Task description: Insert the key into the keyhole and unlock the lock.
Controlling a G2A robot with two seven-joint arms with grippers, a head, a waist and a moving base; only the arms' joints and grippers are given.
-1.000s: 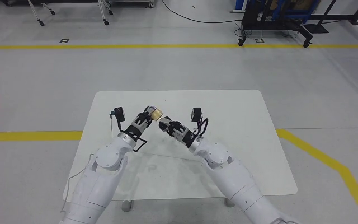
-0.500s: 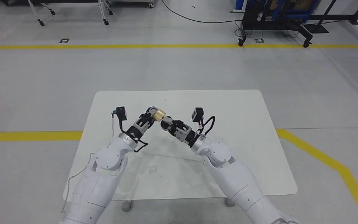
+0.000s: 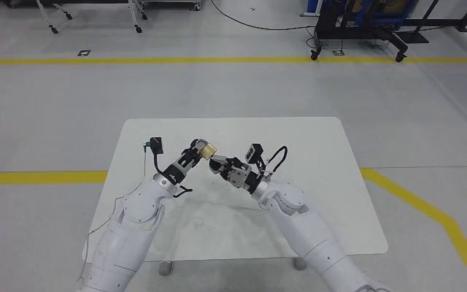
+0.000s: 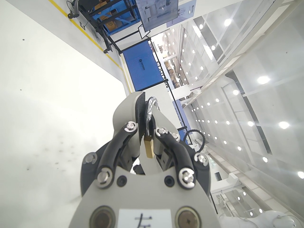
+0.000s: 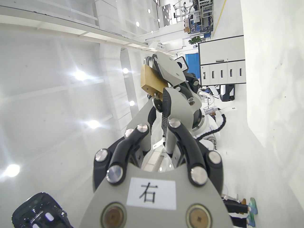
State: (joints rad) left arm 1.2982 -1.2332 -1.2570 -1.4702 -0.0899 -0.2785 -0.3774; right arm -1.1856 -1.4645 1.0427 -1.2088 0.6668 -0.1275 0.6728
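Above the middle of the white table (image 3: 314, 153), my left gripper (image 3: 197, 153) is shut on a brass padlock (image 3: 207, 150). In the left wrist view the steel shackle (image 4: 150, 110) sits between the pads and the brass body (image 4: 149, 147) points toward my right gripper. My right gripper (image 3: 217, 163) meets the padlock from the other side. It is shut on the key (image 5: 157, 98), whose tip is at the underside of the padlock (image 5: 152, 79). The key's blade is hidden, so I cannot tell how deep it sits in the keyhole.
Both grippers are held above the table surface, near its centre line. Yellow floor lines (image 3: 219, 60) run behind and beside the table. Wheeled racks (image 3: 357, 33) stand far back on the floor.
My right wrist has rolled, swinging its camera and cable around while the gripper stays against the padlock. The left gripper with the padlock has shifted only slightly.
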